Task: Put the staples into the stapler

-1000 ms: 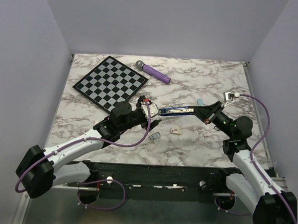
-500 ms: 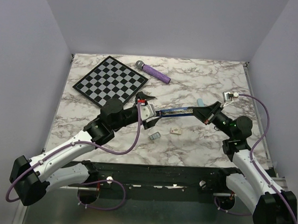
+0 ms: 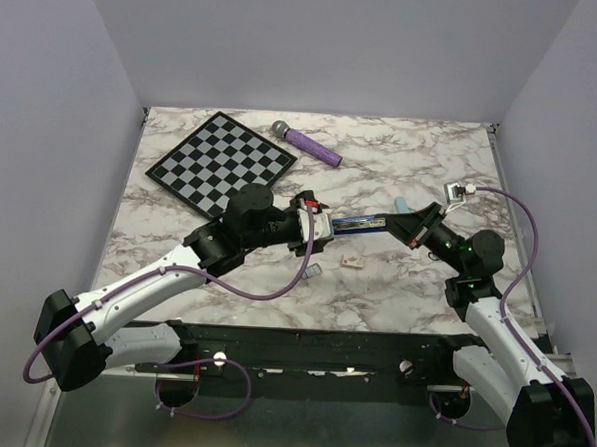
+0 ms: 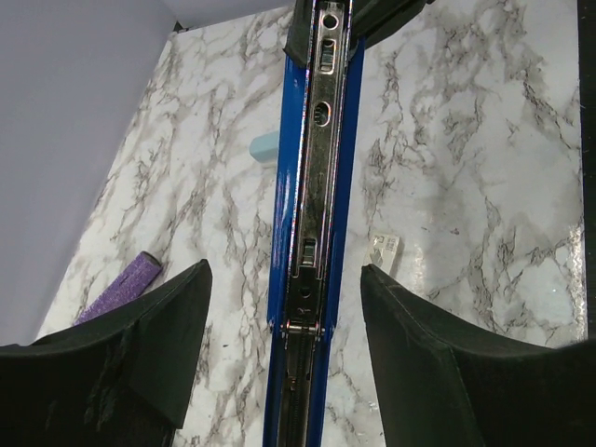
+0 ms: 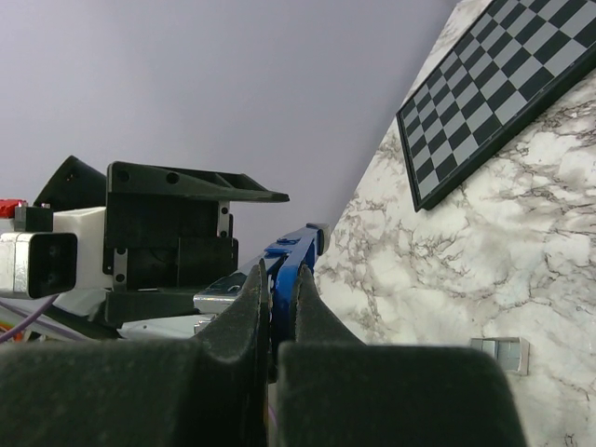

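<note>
Above the counter (image 3: 395, 289), the right end effector (image 3: 410, 229) clamps the stapler (image 3: 364, 223) level, presenting its tray. The left end effector (image 3: 318, 228) straddles it, unclenched.

White-black arms (image 3: 145, 290); purple cables (image 3: 265, 298)

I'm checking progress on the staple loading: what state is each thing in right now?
stapler: swung open, metal channel exposed, held off the table.
right gripper: shut on the stapler's end.
left gripper: open, fingers either side of the stapler, not gripping.
staples: loose on the table, not loaded.
</note>
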